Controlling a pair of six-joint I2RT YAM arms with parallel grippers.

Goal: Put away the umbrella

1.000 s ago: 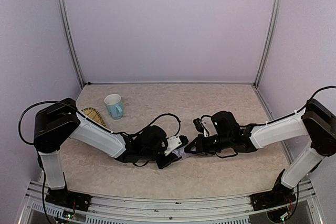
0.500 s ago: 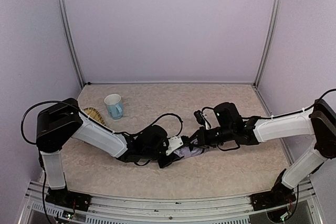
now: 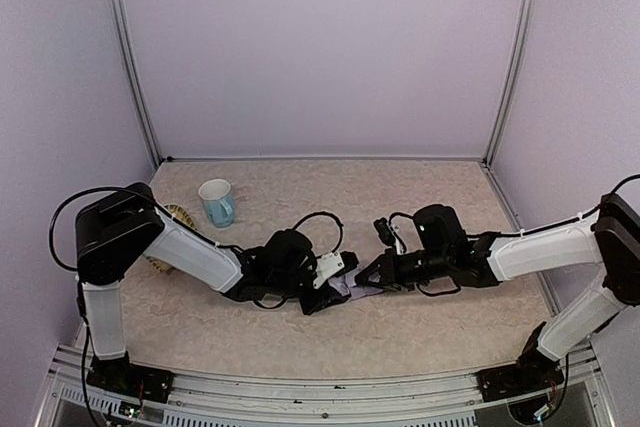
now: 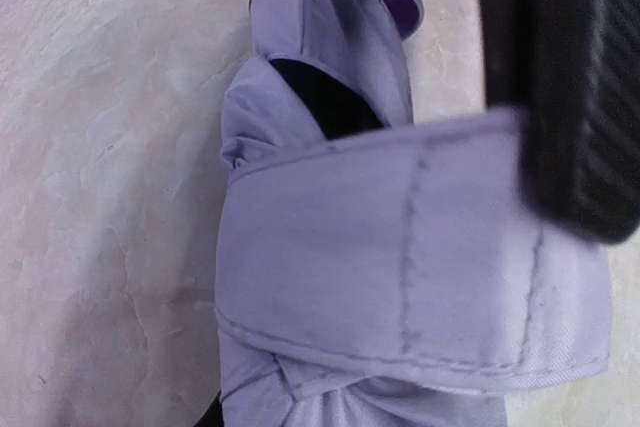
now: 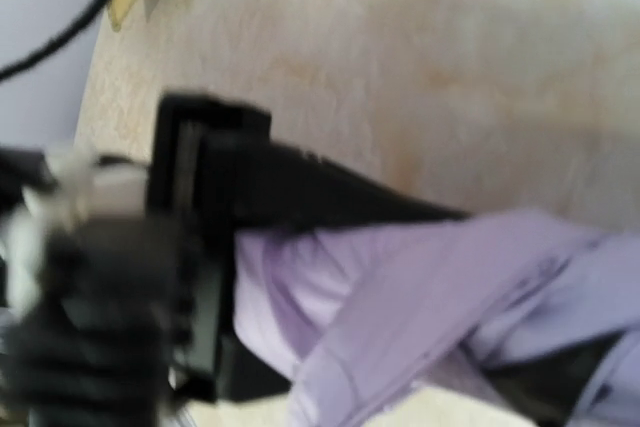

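Top external is showing the umbrella (image 3: 352,290) lying well right of the mug (image 3: 217,202) and nearer the arm bases, its long axis seemingly running from one gripper to the other. The left gripper (image 3: 335,282) is clamping the folded bundle on the mug's side, jaws narrow. The right gripper (image 3: 372,275) is sitting fully closed at the end farther from the mug, and whether it is pinching the strap (image 4: 400,247) is unclear, so both arms are equally near.

We see umbrella (image 4: 400,247): matt lavender woven cloth, stitched seams. Tabletop (image 4: 110,197): smooth, mottled beige, stone-look. Mug (image 3: 217,201): glossy, glazed. Left gripper (image 3: 336,282): ribbed matt black plastic.
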